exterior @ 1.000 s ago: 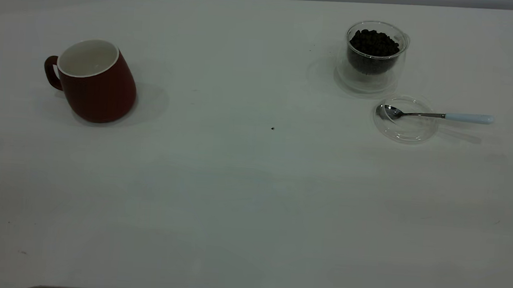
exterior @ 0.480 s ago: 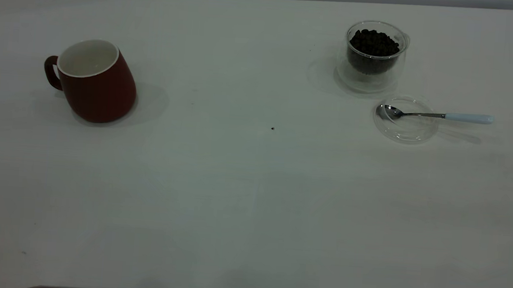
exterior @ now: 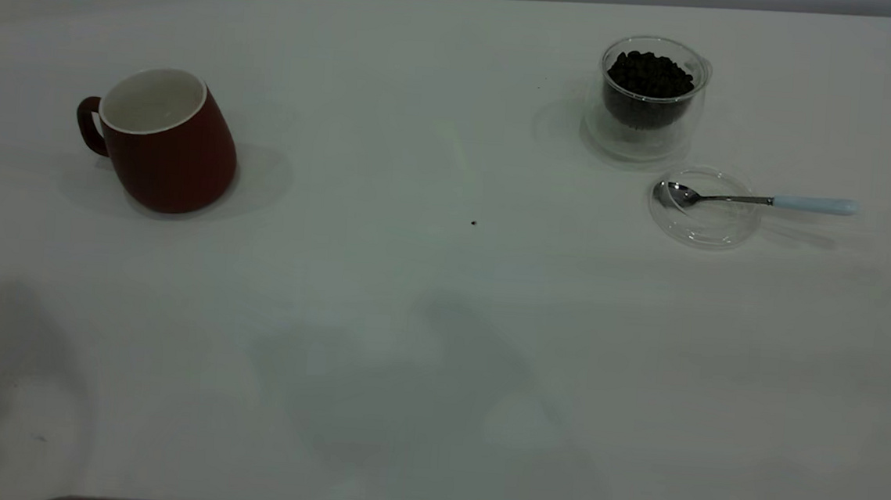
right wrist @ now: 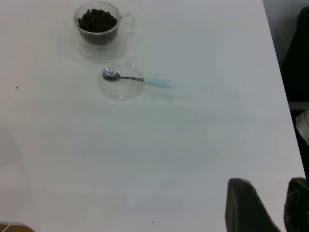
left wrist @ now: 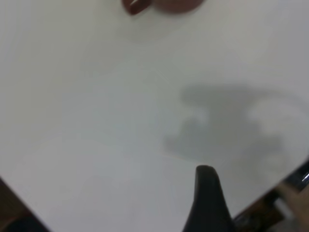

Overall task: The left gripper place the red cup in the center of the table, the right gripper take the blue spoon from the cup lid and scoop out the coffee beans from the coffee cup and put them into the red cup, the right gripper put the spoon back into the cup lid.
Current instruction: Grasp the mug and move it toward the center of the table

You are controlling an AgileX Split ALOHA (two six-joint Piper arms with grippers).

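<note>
The left gripper (left wrist: 206, 193) is held above a bare stretch of the surface (exterior: 440, 320), near its edge. Whether this gripper is open or closed cannot be told from its wrist view. The red cup (exterior: 167, 144) is found well ahead of the left gripper, at the far limit of what that wrist view takes in. It is set upright on the surface, with its white inside showing. Its loop handle is turned away from the coffee cup (right wrist: 99, 26).

The right gripper (right wrist: 273, 208) is held open, with bare surface seen in the gap between its two black fingers, and nothing is gripped. It is also kept near the surface's edge, well apart from all the task's things. The coffee cup is placed farthest ahead of the right gripper and is filled with a heap of coffee beans (right wrist: 97, 20). The cup lid (right wrist: 121, 82) is laid flat just beside the coffee cup, on the side nearer the right gripper. The blue spoon (right wrist: 140, 79) is rested with its metal bowl inside the cup lid, while its pale handle is carried out past the rim.

Soft grey shadows (exterior: 404, 388) are cast on the surface.
</note>
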